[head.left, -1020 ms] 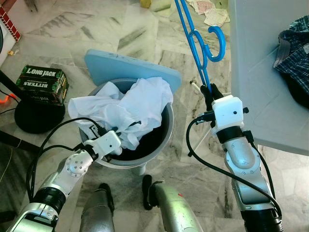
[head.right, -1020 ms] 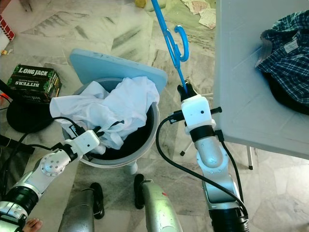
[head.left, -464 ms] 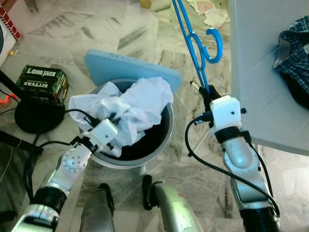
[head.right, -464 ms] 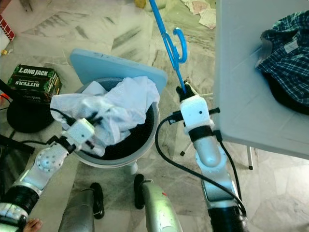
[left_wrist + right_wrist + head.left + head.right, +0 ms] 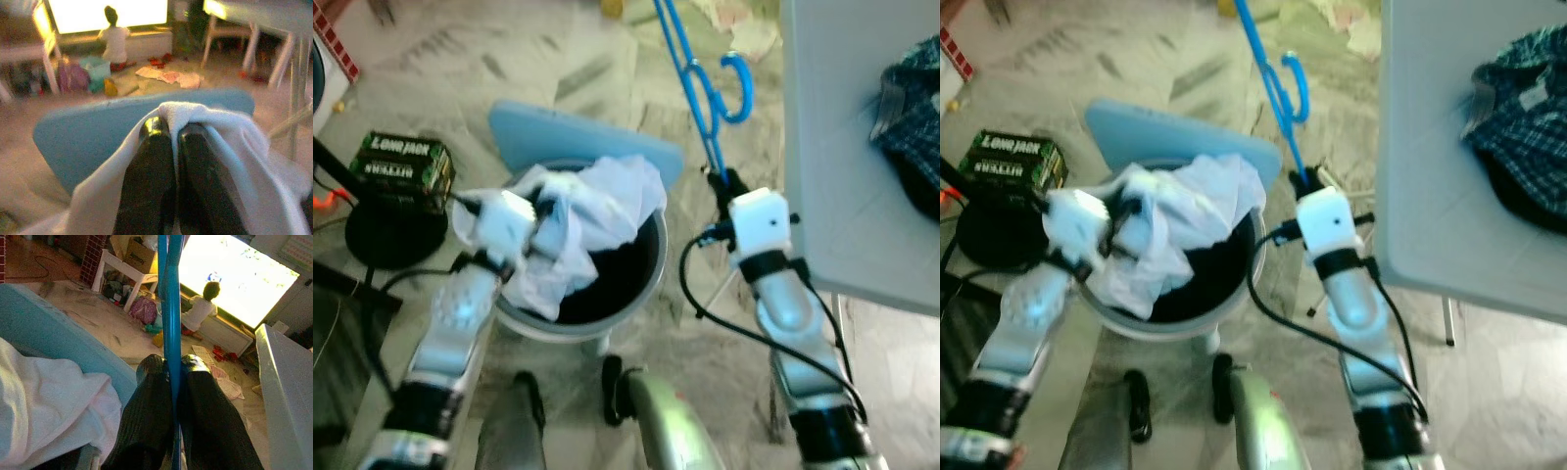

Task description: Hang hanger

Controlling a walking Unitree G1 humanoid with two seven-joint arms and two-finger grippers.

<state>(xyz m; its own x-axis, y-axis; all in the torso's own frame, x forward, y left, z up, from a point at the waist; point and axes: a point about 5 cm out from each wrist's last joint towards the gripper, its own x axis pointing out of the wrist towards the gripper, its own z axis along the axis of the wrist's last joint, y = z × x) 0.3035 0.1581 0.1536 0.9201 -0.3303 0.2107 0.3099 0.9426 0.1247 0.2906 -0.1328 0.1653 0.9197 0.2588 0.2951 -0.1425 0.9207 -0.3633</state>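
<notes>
- Left eye view: right gripper has its jaws clamped on the lower bar of the blue hanger, just beside the grey basket, between it and the white tabletop. Hanger is thin, smooth plastic with an open hook; the grip sits far from the hook, so it could pivot or slip out.
- Right eye view: left gripper is over the basket, jaws pinching the white shirt. Cloth is limp and crumpled, draped over the basket rim; a trailing fold could snag the rim or tip the basket. Light-blue lid leans behind the basket. Frame is blurred, so edges are unclear.
- Left wrist view: fingers are pressed together with a thin fold of shirt wrapped over the tips. Grip looks shallow; soft fabric may pull free.
- Right wrist view: fingers squeeze the narrow blue bar from both sides. Slick, rounded section; risk of it rotating in the jaws. Shirt lies in the basket beside it.
</notes>
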